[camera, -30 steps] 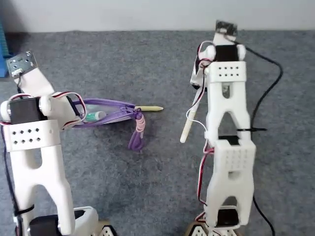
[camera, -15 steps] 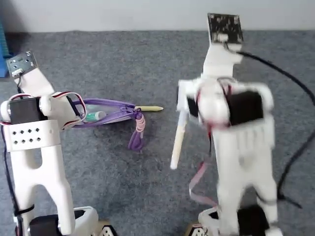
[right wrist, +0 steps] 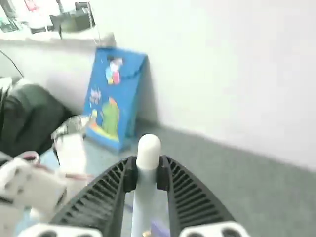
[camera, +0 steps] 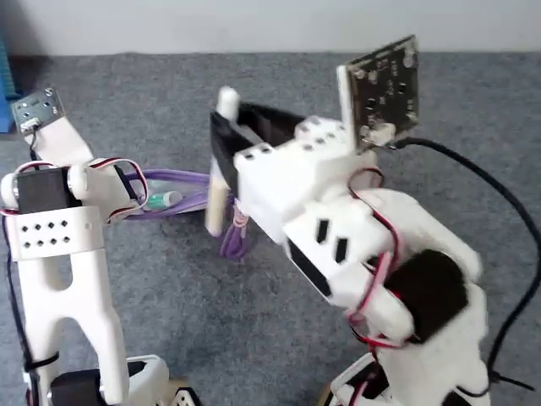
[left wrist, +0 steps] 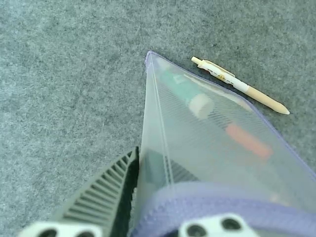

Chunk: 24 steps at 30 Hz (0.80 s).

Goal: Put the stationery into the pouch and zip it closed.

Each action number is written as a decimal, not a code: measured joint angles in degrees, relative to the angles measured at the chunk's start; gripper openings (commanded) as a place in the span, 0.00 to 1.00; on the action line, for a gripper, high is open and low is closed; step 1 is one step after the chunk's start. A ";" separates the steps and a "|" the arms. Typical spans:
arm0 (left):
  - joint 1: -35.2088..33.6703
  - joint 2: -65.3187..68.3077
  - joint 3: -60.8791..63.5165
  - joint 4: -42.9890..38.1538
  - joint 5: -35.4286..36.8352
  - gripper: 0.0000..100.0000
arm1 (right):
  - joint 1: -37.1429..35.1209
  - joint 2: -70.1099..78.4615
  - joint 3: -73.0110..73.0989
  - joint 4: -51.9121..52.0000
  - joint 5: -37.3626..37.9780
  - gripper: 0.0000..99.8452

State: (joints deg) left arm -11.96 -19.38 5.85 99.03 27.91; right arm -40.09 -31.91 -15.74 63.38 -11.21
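Right arm (camera: 338, 228) swung from upright on its own side across to the pouch; delivery step underway, judging by that. Left arm (camera: 59, 245) unmoved, left pincer (left wrist: 145, 163) clamped on the pouch (left wrist: 207, 138) edge, holding it off the tabletop (camera: 169, 93); 2 items inside. Right pincer (right wrist: 146, 165) closed on a cream stick (camera: 217, 203), now above the pouch's zipper end. 1 pen (left wrist: 240, 85) loose just beside the pouch.

Room: bare tabletop behind and in front. Tight at the zipper end: arm, stick and purple strap (camera: 235, 241) crowd together.
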 measured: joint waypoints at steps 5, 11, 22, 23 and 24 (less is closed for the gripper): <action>0.00 0.00 0.00 0.00 0.00 0.01 | -1.41 0.00 12.22 -21.19 3.43 0.01; 0.00 0.00 0.00 0.00 0.00 0.01 | -4.84 0.09 24.62 -34.73 5.80 0.01; 0.00 0.00 0.00 0.00 0.00 0.01 | -6.51 0.09 37.19 -35.16 1.49 0.07; 0.00 0.00 0.00 0.00 0.00 0.01 | -6.15 0.09 37.19 -33.58 -0.44 0.08; 0.00 0.00 0.00 0.00 0.00 0.01 | -5.71 0.09 37.19 -31.74 -2.73 0.08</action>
State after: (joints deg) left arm -11.96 -19.38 5.85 99.03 27.91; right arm -45.80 -31.82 21.45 31.65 -13.93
